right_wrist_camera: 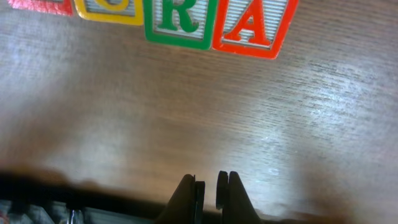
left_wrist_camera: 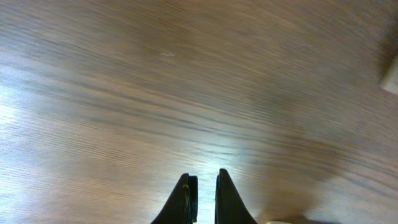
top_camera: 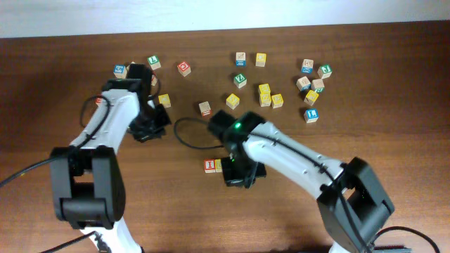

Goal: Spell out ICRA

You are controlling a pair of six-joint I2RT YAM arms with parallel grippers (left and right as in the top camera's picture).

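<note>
Right gripper [right_wrist_camera: 206, 186] clenched on nothing, near the row of coloured wooden letter blocks [right_wrist_camera: 180, 22], which seems to read ICRA. Left gripper [left_wrist_camera: 203, 186] likewise clenched empty, well apart. A careless withdrawal could knock the red-edged A block [right_wrist_camera: 252, 25] askew.

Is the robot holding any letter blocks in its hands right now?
No, nothing. The left gripper and right gripper are both shut and empty; the R block and A block lie untouched.

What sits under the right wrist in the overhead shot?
Overhead shows only the red block and a yellow block's edge; the rest is covered. The wrist camera shows the green R block and red A block there.
</note>
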